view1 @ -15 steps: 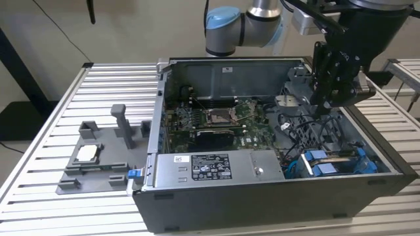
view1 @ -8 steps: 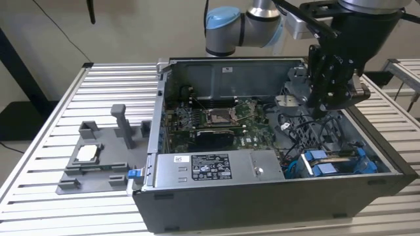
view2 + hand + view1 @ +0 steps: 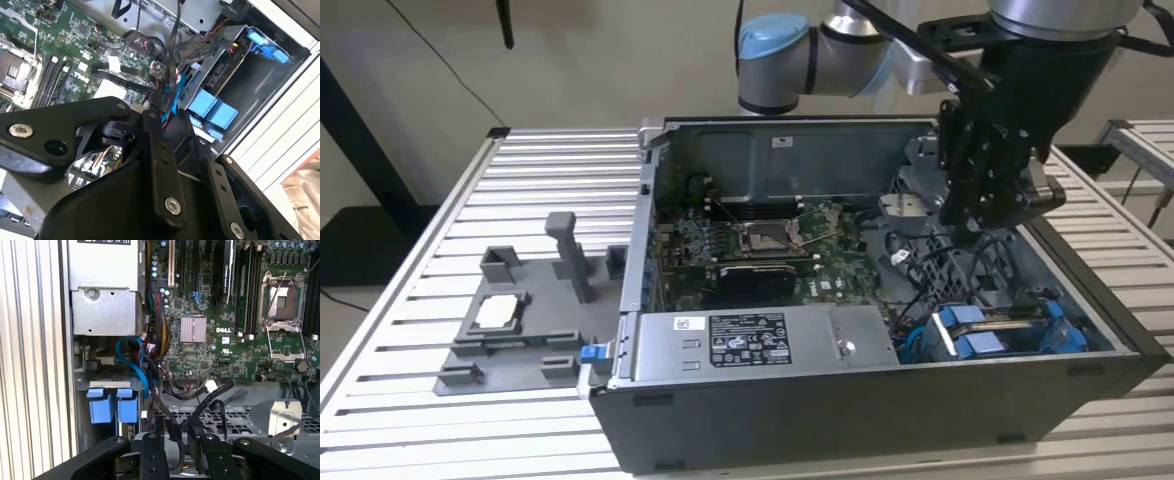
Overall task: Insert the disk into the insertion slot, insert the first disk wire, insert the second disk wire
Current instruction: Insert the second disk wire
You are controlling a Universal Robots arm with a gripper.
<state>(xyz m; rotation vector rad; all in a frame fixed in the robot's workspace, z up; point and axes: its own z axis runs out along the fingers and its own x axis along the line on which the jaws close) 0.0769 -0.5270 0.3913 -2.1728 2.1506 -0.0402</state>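
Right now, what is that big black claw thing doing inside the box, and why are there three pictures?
That is a robot arm, and the claw is its gripper. One camera watches from outside; two more ride near the arm's wrist and look into the box. The box is an open computer case on a slatted metal table, with a grey plastic tray beside it. Inside lie a green circuit board and black wires. The gripper hangs among those wires near the drive slot with blue tabs. I can't tell whether it holds anything.
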